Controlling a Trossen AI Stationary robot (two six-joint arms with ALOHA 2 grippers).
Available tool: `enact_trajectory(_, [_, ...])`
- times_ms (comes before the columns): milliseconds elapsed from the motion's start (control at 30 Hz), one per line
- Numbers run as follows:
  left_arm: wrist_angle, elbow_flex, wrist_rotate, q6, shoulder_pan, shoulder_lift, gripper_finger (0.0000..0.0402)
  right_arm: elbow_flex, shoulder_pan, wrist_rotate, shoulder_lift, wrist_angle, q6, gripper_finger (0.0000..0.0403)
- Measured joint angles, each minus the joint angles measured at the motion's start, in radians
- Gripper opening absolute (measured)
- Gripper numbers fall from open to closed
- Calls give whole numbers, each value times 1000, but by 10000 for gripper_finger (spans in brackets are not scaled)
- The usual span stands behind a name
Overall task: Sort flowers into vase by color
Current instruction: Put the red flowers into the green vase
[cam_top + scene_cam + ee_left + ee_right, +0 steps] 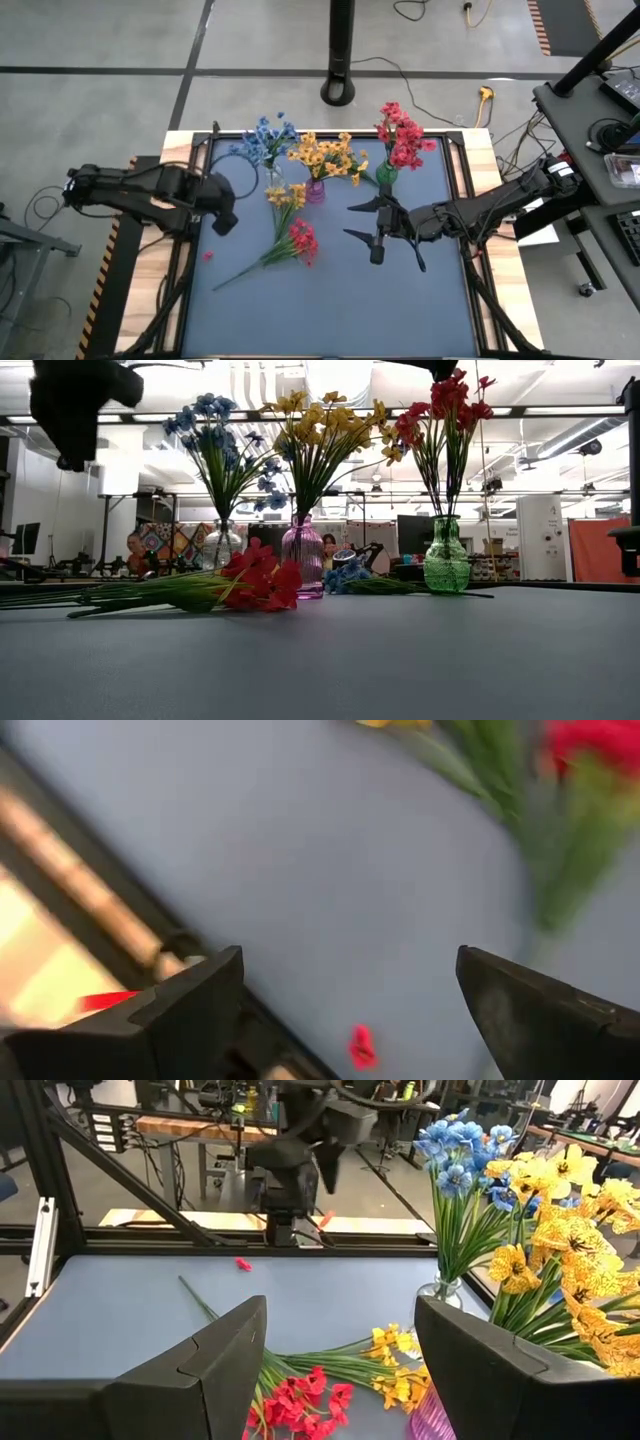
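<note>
Three vases stand in a row at the bench's (330,310) far side; the clear vase (272,176) holds blue flowers (266,138); the purple vase (315,190) holds yellow flowers (325,155); the green vase (386,173) holds red flowers (400,135); a loose red sprig (300,240) and a yellow sprig (286,197) lie on the bench in front of them; a small red petal (207,255) lies apart near the left edge; the left pincer (224,218) hovers released and empty beside the sprigs; the right pincer (368,222) hovers released, empty, before the green vase.

A blue-topped desk (330,300) sits on a grey floor (90,110); a black pole stand (341,60) rises behind it, near a yellow plug (485,94).
</note>
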Motion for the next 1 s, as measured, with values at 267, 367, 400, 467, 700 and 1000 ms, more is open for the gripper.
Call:
enact_trajectory(267, [223,-2,100,41,-258,52,347,0,0,0,0,0,4,249])
enact_trajectory(367, [299,-3,99,85,-330,96,345,0,0,0,0,-1,17,249])
enact_trajectory(400, [319,-7,97,92,-351,111,344,0,0,0,-1,-7,30,249])
enact_trajectory(467, [361,-24,87,92,-392,142,342,0,3,-2,-6,-46,55,249])
enact_trajectory(700, [527,-102,53,41,-463,269,336,102,5,-35,-75,-625,369,249])
enact_trajectory(1000, [632,-137,25,100,-464,427,327,160,30,-185,-79,-1195,799,249])
